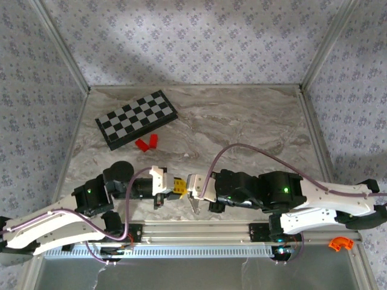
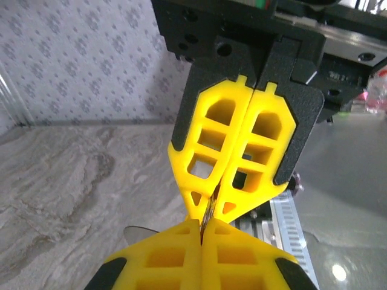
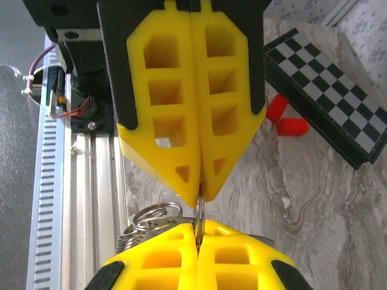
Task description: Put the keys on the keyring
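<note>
Left hand [image 2: 201,226]: pads pressed flat together. I see a thin metal sliver caught in the seam at the tips.
Right hand [image 3: 198,228]: jaws fully closed, and the same metal edge runs into its tip seam.
Hands together: they meet tip to tip over the near edge of the tabletop [image 1: 242,127], just beyond the rail.
Keyring [image 3: 198,210]: silvery wire, pinched edge-on between the two sets of tips, so both hands grip it. In my right wrist view, loose loops and a beaded stretch hang off to the left of the tips, against the right hand's pad.
Key: I cannot tell it from the yellow pads.
Chessboard [image 1: 136,119]: lies flat at the far left, well apart from both hands.
Red blocks [image 1: 147,143]: a pair, just beside the board's near edge.
</note>
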